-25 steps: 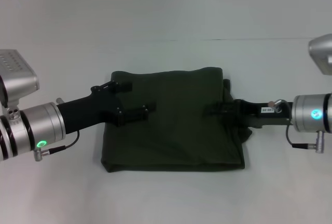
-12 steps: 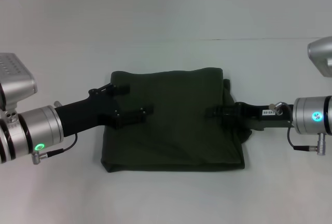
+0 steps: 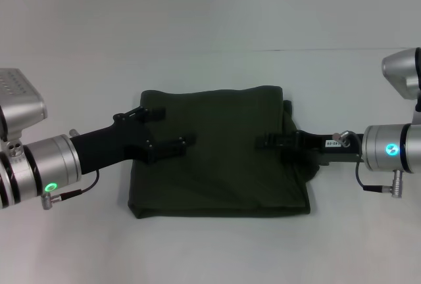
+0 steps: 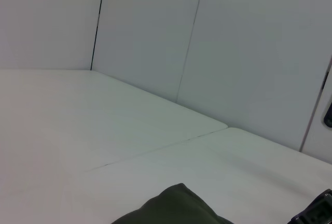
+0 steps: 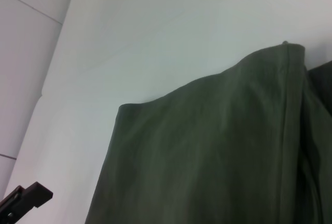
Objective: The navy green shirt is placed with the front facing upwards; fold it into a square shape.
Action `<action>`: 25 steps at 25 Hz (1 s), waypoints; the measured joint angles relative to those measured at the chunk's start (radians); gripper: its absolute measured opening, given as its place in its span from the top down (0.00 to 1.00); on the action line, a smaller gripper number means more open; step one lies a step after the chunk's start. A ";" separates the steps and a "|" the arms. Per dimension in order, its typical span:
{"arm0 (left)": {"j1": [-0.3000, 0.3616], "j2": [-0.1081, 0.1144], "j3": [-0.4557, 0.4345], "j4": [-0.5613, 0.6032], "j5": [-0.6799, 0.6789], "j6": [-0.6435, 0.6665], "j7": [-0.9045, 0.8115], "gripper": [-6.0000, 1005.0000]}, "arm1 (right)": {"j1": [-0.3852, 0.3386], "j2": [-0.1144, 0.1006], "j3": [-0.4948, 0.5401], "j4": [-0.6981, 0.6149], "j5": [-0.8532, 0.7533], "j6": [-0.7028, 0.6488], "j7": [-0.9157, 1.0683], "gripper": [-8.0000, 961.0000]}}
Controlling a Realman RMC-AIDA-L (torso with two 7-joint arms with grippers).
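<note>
The navy green shirt point(image 3: 220, 159) lies folded into a rough square in the middle of the white table point(image 3: 210, 21), plain side up with no lettering showing. Extra cloth bunches along its right edge point(image 3: 297, 165). My left gripper point(image 3: 170, 126) reaches in from the left and hangs open over the shirt's left part, with nothing between its fingers. My right gripper point(image 3: 264, 142) comes in from the right, over the shirt's right part. The right wrist view shows the shirt point(image 5: 218, 151) close up. Only a corner of the shirt point(image 4: 174, 208) enters the left wrist view.
White table surface surrounds the shirt on all sides, with a seam point(image 3: 329, 50) running across the far part. Pale wall panels point(image 4: 233, 53) stand behind the table in the left wrist view.
The right arm has dipped slightly over the shirt. The left gripper has stayed still. The shirt has not moved.
</note>
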State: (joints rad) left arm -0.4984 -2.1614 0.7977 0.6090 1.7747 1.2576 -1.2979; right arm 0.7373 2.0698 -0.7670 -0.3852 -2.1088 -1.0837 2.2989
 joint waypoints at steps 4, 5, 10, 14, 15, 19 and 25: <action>0.000 0.000 0.000 0.000 0.000 0.000 0.000 0.07 | 0.000 0.003 0.004 -0.003 0.002 0.000 -0.004 0.17; 0.000 0.000 0.000 0.000 0.000 -0.001 0.000 0.07 | -0.003 0.004 0.007 -0.006 0.009 -0.005 -0.010 0.17; 0.000 0.000 0.000 -0.001 0.000 -0.001 -0.002 0.07 | -0.019 -0.001 0.014 -0.005 0.065 -0.027 -0.050 0.19; 0.000 0.000 0.000 -0.002 0.000 -0.001 -0.003 0.07 | -0.023 -0.005 0.017 -0.002 0.070 -0.029 -0.054 0.20; 0.000 0.000 0.000 -0.003 0.000 -0.001 -0.003 0.07 | -0.023 -0.004 0.017 -0.002 0.071 -0.029 -0.054 0.21; 0.000 0.000 0.000 -0.003 0.000 -0.001 -0.003 0.07 | -0.025 -0.003 0.017 0.000 0.071 -0.024 -0.055 0.22; 0.000 0.000 0.000 -0.003 0.000 -0.001 -0.003 0.07 | -0.030 -0.002 0.013 0.002 0.068 -0.015 -0.055 0.35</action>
State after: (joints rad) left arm -0.4986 -2.1614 0.7976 0.6058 1.7747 1.2562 -1.3008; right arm 0.7068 2.0681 -0.7542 -0.3835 -2.0404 -1.0988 2.2442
